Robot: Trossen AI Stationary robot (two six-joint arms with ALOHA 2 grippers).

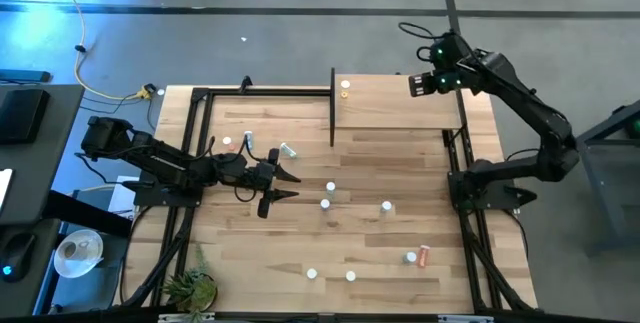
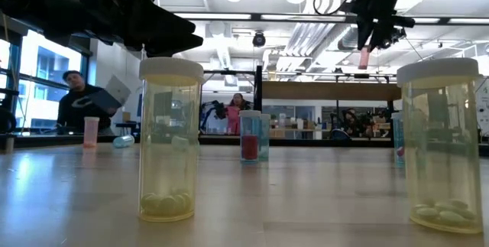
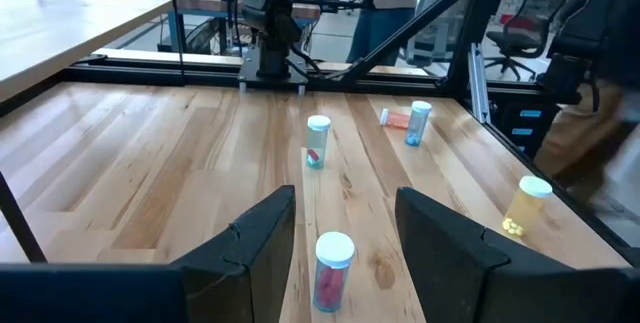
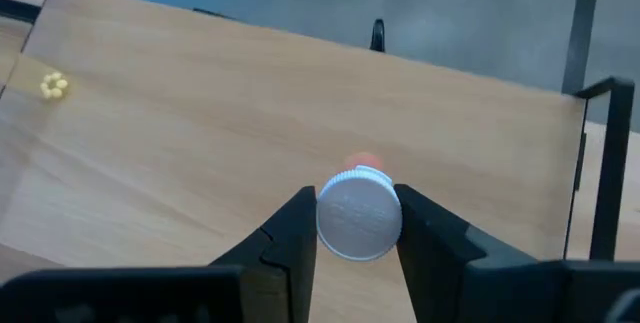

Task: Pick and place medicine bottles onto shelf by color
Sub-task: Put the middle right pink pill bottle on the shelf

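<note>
My right gripper (image 4: 358,225) hangs above the pale shelf (image 1: 400,108) at the table's far right, shut on a pink-red medicine bottle (image 2: 364,57) with a white cap. One yellow bottle (image 1: 345,87) stands on the shelf's far left corner. My left gripper (image 1: 292,186) rests open low over the table's left half, and a red bottle (image 3: 333,271) stands upright on the tabletop just ahead of its fingertips, untouched. Several more bottles stand on the tabletop, among them yellow ones (image 2: 170,140) close to the low camera. My right gripper pinches the bottle by the two sides of its white cap (image 4: 335,218) between its two fingers. The fingers slant down from above. The bottle hangs below the fingertips, cap up, its pink body (image 4: 365,163) pointing down, clear of the shelf.
On the tabletop stand a teal-and-red bottle (image 3: 318,141), a blue one (image 3: 418,123) beside a lying orange one (image 3: 396,118), and a yellow one (image 3: 527,206). Black frame posts (image 1: 332,108) edge the shelf. A small plant (image 1: 190,288) sits at the near left corner. People sit beyond the table.
</note>
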